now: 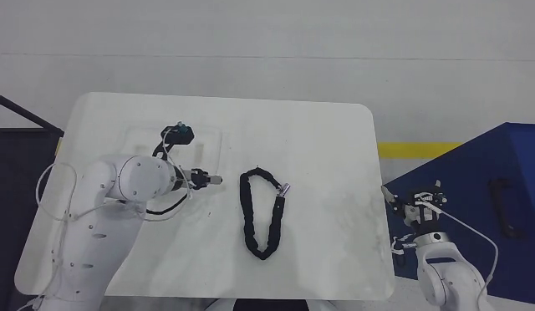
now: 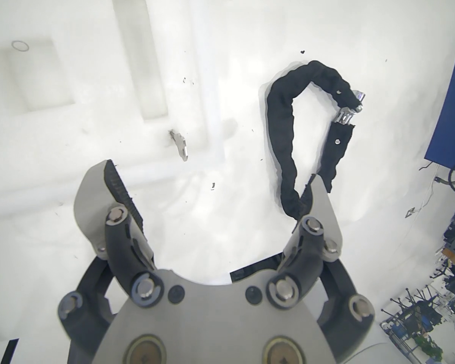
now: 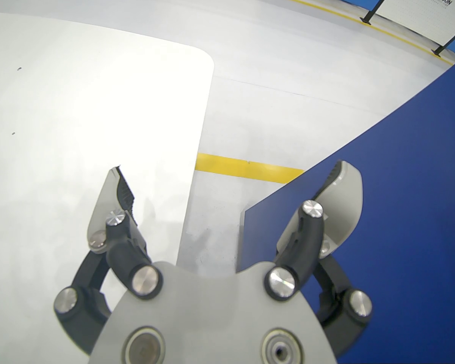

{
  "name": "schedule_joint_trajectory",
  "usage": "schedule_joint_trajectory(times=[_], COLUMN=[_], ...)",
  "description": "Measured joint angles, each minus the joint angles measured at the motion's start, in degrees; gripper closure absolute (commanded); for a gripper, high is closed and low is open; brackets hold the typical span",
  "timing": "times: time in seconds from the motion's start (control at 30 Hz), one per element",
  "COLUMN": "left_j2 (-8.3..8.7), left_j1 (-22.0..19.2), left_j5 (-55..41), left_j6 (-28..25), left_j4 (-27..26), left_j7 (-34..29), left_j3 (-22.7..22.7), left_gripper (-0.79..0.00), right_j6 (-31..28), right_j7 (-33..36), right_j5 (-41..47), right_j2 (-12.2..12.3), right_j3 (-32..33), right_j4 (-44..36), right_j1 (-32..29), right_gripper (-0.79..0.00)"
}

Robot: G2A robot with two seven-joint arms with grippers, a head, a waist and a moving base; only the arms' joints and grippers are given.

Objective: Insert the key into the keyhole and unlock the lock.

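The chain lock (image 1: 247, 215) lay as a loop near the middle of the white table (image 1: 334, 144), its chain in a black fabric sleeve and its two ends meeting at the metal lock body (image 2: 349, 113). We saw the key (image 2: 180, 145) lying flat, apart from the lock, inside a corner of a shallow clear tray (image 2: 144, 58).

The left gripper (image 2: 212, 172) hung over the table between key and chain, its jaws spread wide with nothing in them. The right gripper (image 3: 227, 168) was off the table's right edge beside a blue panel (image 3: 402, 191), equally wide open and empty.

We judged the key light, stiff and thin. Lying flat, it offers little to pinch and may skate on the smooth tray, so the broad head is the place to take it, leaving the blade free. The sleeved chain looked limp and fairly heavy. We would steady the rigid lock body, since the loop gives no firm hold.

We could make out no writing on the lock or key. A white board (image 3: 421, 5) behind carried a printed mark, which we leave unread.
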Motion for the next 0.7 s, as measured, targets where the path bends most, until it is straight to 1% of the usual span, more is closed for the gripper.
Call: schedule_joint_trajectory(times=[0.03, 0.07, 0.1, 0.13, 0.17, 0.27, 0.3, 0.37, 0.4, 0.43, 0.53, 0.6, 0.67, 0.7], left_j2=[0.09, 0.23, 0.34, 0.44, 0.55, 0.79, 0.83, 0.84, 0.82, 0.79, 0.68, 0.65, 0.64, 0.64], left_j1=[-0.7, -1.4, -1.8, -2.2, -2.5, -3.1, -3.2, -3.4, -3.4, -3.4, -3.3, -3.0, -2.7, -2.6], left_j5=[-0.2, -0.2, 0.0, 0.3, 0.8, 1.4, 1.7, 2.2, 2.3, 2.4, 2.3, 2.2, 2.8, 3.0], left_j6=[0.0, 0.0, 0.0, -0.1, -0.1, -0.1, -0.1, -0.1, 0.0, 0.0, 0.1, 0.0, 0.1, 0.1], left_j4=[1.0, 2.2, 3.0, 3.6, 4.1, 4.8, 5.0, 5.3, 5.5, 5.7, 5.7, 5.5, 5.2, 5.1], left_j7=[0.0, 0.0, 0.0, 0.0, 0.0, 0.0, 0.0, 0.0, 0.0, 0.1, 0.2, 0.1, 0.1, 0.2], left_j3=[0.5, 1.2, 1.6, 2.1, 2.7, 3.9, 4.1, 4.4, 4.5, 4.6, 4.8, 4.8, 4.9, 4.8], left_gripper=[-0.637, -0.65, -0.606, -0.502, -0.468, -0.391, -0.382, -0.305, -0.283, -0.286, -0.212, -0.185, -0.086, -0.062], right_j6=[0.0, 0.0, 0.0, 0.0, 0.0, 0.0, 0.0, 0.0, 0.0, 0.0, 0.0, 0.0, 0.0, 0.0], right_j7=[0.0, 0.0, 0.0, 0.0, 0.0, 0.0, 0.0, 0.0, 0.0, 0.0, 0.0, 0.0, 0.0, 0.0], right_j5=[0.0, 0.0, 0.0, 0.0, 0.0, 0.0, 0.0, 0.0, 0.0, 0.0, 0.0, 0.0, 0.0, 0.0], right_j2=[0.0, 0.0, 0.0, 0.0, 0.0, 0.0, 0.0, 0.0, 0.0, 0.0, 0.0, 0.0, 0.0, 0.0], right_j3=[0.0, 0.0, 0.0, 0.0, 0.0, 0.0, 0.0, 0.0, 0.0, 0.0, 0.0, 0.0, 0.0, 0.0], right_j4=[0.0, 0.0, 0.0, 0.0, 0.0, 0.0, 0.0, 0.0, 0.0, 0.0, 0.0, 0.0, 0.0, 0.0], right_j1=[0.0, 0.0, 0.0, 0.0, 0.0, 0.0, 0.0, 0.0, 0.0, 0.0, 0.0, 0.0, 0.0, 0.0], right_gripper=[-0.785, -0.785, -0.785, -0.785, -0.785, -0.785, -0.785, -0.785, -0.785, -0.785, -0.785, -0.785, -0.785, -0.785])
